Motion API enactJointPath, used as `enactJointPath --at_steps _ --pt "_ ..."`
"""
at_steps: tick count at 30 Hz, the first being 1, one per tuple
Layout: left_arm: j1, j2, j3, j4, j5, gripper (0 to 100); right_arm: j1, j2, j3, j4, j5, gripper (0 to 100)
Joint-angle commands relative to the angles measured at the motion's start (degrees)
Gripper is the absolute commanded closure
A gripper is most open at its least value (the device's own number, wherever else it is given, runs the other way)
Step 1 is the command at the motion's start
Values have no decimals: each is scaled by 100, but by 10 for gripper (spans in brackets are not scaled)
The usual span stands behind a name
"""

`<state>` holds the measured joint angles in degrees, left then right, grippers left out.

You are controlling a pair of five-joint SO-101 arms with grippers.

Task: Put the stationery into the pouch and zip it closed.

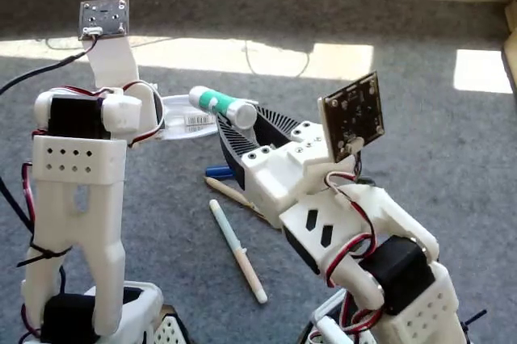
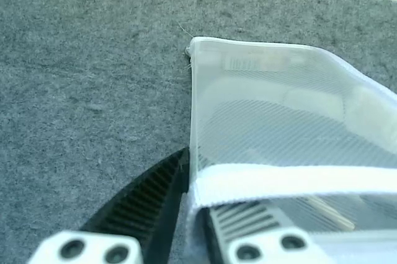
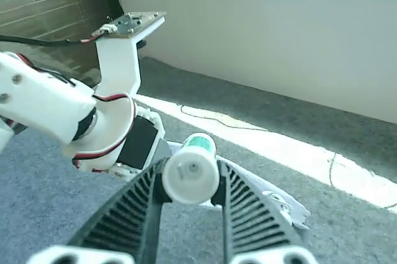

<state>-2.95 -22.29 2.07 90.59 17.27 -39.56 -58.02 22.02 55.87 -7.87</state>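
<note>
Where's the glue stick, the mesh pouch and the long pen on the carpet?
glue stick point(image 3: 190, 174): right wrist view, on its round white end.
pouch point(image 2: 279, 121): left wrist view, on its mesh side.
pen point(image 1: 237, 249): high view, on the middle of its barrel.

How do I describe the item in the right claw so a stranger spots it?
Find the right arm's claw, raised over the grey carpet. It grips a stubby white tube with a green band; the pen lying below is long and thin.
</note>
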Motion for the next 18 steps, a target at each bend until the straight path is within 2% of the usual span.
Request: enactJointPath --at_steps 1,18 --pt "-110 -48 -40 -26 18 994 -84 -57 286 -505 70 989" --pt "-110 -48 -40 -26 18 994 -251 -48 945 -532 70 989"
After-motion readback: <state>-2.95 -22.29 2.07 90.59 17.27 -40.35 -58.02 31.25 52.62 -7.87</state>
